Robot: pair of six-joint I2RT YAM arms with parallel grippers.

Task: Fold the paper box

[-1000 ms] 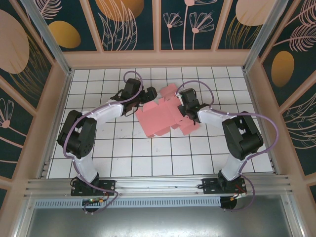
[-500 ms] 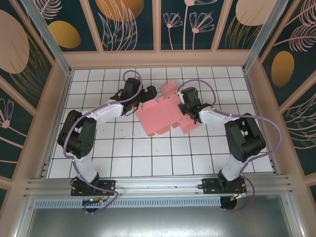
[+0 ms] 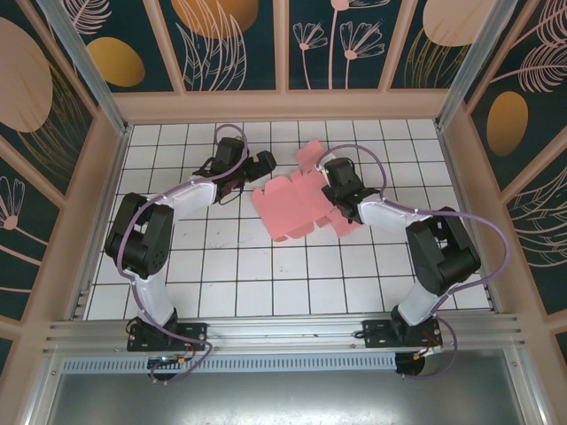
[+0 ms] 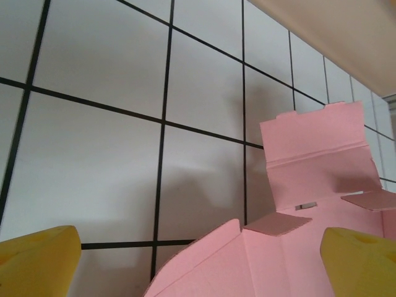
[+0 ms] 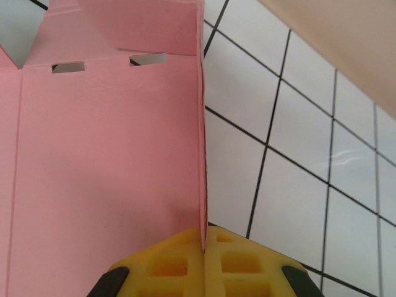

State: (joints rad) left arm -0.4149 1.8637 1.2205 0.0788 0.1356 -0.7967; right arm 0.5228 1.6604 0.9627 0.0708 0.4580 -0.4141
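The right gripper point(image 5: 203, 238) pinches an edge of the paper box point(image 3: 288, 208) on the desk point(image 3: 221, 274), while the left gripper point(image 3: 263, 163) stands wide beside its left side.

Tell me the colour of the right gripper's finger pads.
Yellow pads, shut on the pink paper box edge; clearest in the right wrist view.

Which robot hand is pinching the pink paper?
The right gripper: its pads clamp an edge of the paper box. The left gripper is open, gripping nothing.

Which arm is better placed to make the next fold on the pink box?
Right, probably: the right tool is shut on the paper box edge; the left tool is open, gripping nothing.
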